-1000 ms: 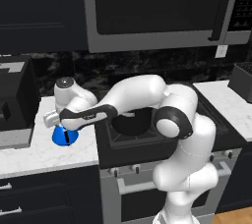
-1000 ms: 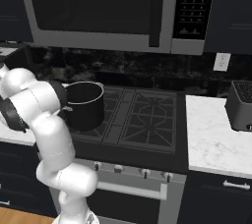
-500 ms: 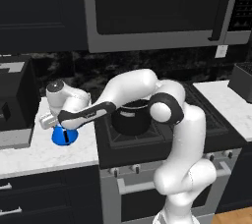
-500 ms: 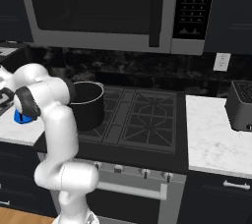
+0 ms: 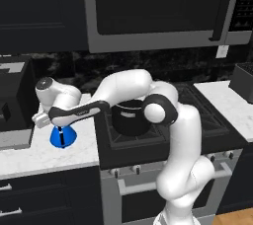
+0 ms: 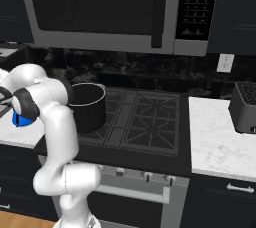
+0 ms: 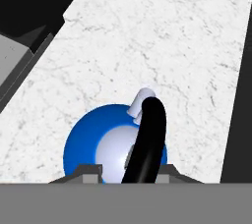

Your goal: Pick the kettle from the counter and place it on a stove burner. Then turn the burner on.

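Blue kettle sits on the white surface left of the stove. Looks light and rigid, slick-bodied, so the thin black handle is the spot. Jaws bracket that handle; can't tell if they're clamped.

In the hand view the lower part of the kettle is cut off at the bottom of the picture, and its black handle covers part of the pale lid. The finger tips show as small grey tops at either side of the handle; contact between the jaws and the handle cannot be confirmed.

In the left base view the hand covers the kettle's top. In the right base view the arm hides most of the kettle and part of the pot. The toaster is cut by the right edge. The bench is cut by the left edge.
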You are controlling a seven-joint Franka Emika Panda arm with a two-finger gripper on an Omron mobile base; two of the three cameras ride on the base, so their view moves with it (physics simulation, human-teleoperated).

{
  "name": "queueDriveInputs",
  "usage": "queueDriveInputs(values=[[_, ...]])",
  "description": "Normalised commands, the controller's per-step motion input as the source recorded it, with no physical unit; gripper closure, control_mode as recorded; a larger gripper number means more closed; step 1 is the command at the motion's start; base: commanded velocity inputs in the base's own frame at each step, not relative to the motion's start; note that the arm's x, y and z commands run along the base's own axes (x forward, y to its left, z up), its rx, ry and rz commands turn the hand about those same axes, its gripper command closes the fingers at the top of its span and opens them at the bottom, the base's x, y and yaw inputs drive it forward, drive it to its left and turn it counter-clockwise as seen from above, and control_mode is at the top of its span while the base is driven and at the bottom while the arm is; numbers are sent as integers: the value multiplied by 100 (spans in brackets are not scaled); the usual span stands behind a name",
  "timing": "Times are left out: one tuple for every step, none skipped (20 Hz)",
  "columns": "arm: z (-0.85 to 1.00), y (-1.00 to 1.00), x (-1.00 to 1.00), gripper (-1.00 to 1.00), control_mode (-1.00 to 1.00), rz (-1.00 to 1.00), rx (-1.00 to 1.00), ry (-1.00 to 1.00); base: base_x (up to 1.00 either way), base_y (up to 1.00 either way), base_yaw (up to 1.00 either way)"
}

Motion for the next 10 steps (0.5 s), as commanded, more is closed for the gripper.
queueDriveInputs(values=[[0,-14,-5,100,-100,0,0,-2,0,0,0],[0,-19,-6,100,-100,0,0,-1,0,0,0],[0,-22,-11,100,-100,0,0,-1,0,0,0],[0,-22,-14,100,-100,0,0,-1,0,0,0],[0,-32,-26,100,-100,-2,0,-4,0,0,0],[0,-44,-41,100,-100,-1,0,-12,0,0,0],[9,-54,-55,100,-100,0,0,-17,0,0,0],[29,-66,-72,100,-100,0,3,-23,0,0,0],[38,-70,-82,100,-100,-1,4,-28,0,0,0],[42,-75,-90,100,-100,-1,5,-32,0,0,0]])
